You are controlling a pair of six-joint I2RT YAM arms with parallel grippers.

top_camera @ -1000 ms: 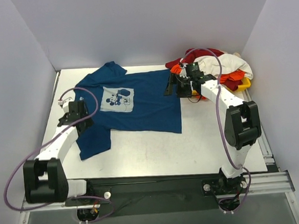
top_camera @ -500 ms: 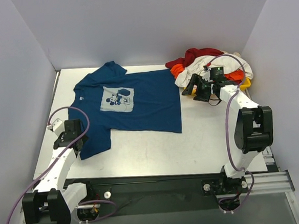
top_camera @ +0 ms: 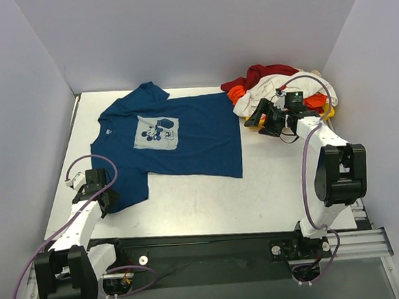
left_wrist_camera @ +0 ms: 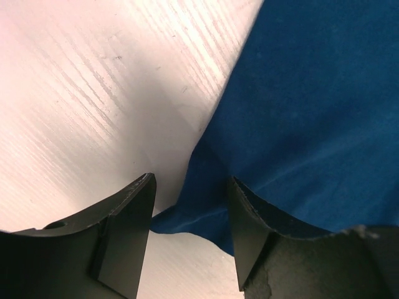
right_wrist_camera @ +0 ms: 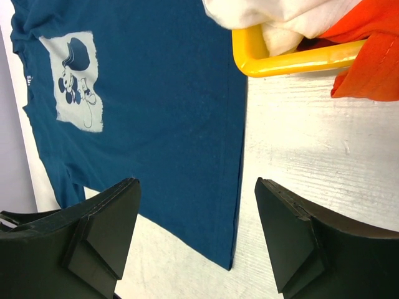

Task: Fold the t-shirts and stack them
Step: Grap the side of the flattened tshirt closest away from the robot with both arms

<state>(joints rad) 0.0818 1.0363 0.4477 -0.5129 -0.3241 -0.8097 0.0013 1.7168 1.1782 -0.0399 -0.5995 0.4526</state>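
A dark blue t-shirt [top_camera: 185,133] with a pale square cartoon print [top_camera: 156,133] lies spread flat on the white table [top_camera: 257,186]. My left gripper [top_camera: 101,196] is open and low at the shirt's near-left sleeve. In the left wrist view the sleeve corner [left_wrist_camera: 199,218] lies between the jaws of this gripper [left_wrist_camera: 190,202], ungripped. My right gripper [top_camera: 255,117] is open wide and empty, just right of the shirt's hem. In the right wrist view this gripper [right_wrist_camera: 196,205] frames the hem edge [right_wrist_camera: 240,187], with the print [right_wrist_camera: 75,78] off to the upper left.
A heap of dark red [top_camera: 269,71], white [top_camera: 272,90] and orange [top_camera: 233,91] shirts sits on a yellow tray [top_camera: 327,111] at the back right. The tray's corner [right_wrist_camera: 293,59] is just beyond my right gripper. White walls enclose the table.
My left arm pulled back from over the shirt's left side to the near sleeve edge. My right arm swung right, off the hem towards the pile. The blue shirt stayed put.
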